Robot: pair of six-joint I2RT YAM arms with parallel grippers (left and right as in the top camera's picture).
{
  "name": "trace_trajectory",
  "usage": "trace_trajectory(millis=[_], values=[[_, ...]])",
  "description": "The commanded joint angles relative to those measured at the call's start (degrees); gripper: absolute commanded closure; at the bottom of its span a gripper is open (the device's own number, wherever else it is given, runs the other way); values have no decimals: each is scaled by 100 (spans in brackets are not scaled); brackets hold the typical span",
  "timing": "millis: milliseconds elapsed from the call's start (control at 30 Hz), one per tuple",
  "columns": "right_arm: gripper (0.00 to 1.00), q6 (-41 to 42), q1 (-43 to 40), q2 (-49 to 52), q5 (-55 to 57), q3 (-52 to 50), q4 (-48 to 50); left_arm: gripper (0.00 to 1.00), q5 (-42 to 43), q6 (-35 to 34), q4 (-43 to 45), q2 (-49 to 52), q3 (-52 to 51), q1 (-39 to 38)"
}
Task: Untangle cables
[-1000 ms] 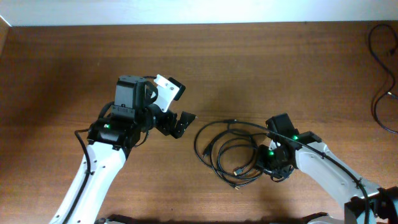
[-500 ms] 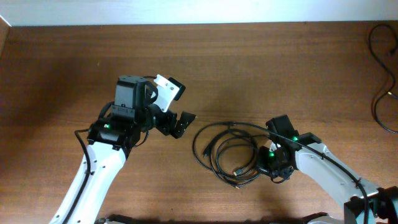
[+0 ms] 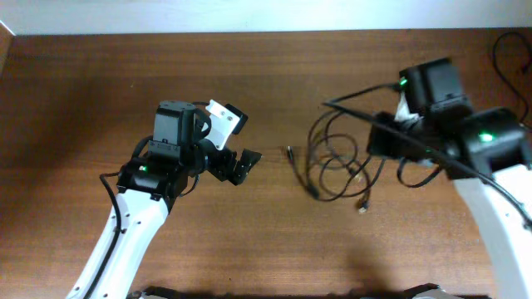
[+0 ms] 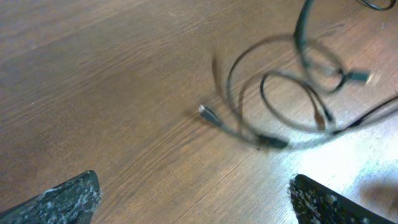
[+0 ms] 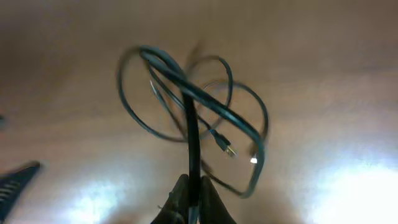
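From the right wrist only: right gripper pressed together on one strand of the cables, thin glossy black loops dangling mid-frame, small metal-tipped plugs at the ends. From the left wrist: left gripper spread wide across the bottom corners, speckled black. Overhead: tangle right of centre, over the grainy wooden table.

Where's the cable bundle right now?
In the overhead view the cables dangle right of centre, pinched in the right gripper. The open left gripper sits to their left, not touching them.
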Motion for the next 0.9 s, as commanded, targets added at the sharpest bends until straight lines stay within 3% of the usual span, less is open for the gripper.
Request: trace_trajectory(millis=[0, 333, 367, 467, 500, 700, 867], values=[[96, -190, -17, -46, 417, 776, -24, 1, 57, 72, 15, -24, 4, 20], [96, -341, -17, 280, 1099, 798, -459, 1, 55, 72, 15, -24, 4, 20], [91, -339, -17, 356, 1259, 774, -660, 1, 55, 72, 15, -24, 4, 20], [46, -339, -20, 557, 1770, 498, -1036, 1, 55, 72, 15, -24, 4, 20], [36, -339, -83, 636, 1930, 302, -1019, 1, 55, 72, 15, -24, 4, 20], [33, -540, -1056, 1137, 1941, -623, -205, 1, 55, 72, 15, -24, 4, 20], [22, -2041, -2063, 1744, 1360, -1635, 1342, 1, 55, 72, 15, -24, 4, 20]])
